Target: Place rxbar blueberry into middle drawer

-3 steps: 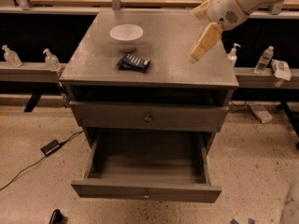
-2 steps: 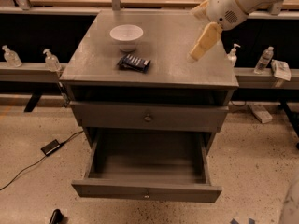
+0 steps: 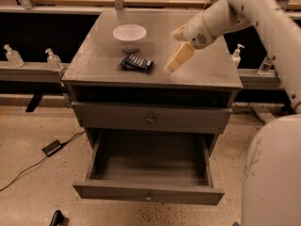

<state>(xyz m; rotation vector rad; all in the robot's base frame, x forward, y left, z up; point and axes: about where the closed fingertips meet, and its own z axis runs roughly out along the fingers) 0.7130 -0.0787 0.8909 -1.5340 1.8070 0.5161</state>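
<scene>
Grey comes first: the open drawer [image 3: 117, 191] stands pulled out low at 6 o'clock, its box bare as far as I can see. Above it is a shut drawer front [image 3: 188, 119] with a dark knob. On the bench [image 3: 94, 62] the snack bar [image 3: 137, 63] lies flat near the front edge, left of centre. My hand [image 3: 178, 59] hovers at the bar's 3 o'clock, near but apart, tilted down toward the bench. It is fully open, but the bar is not in it. A white bowl [image 3: 129, 36] sits close behind at the bar's 12 o'clock. I judge the bar light and slightly yielding, its wrapper slick and crinkly. I would pinch it across the narrow width at mid-length, clear of the bowl.
</scene>
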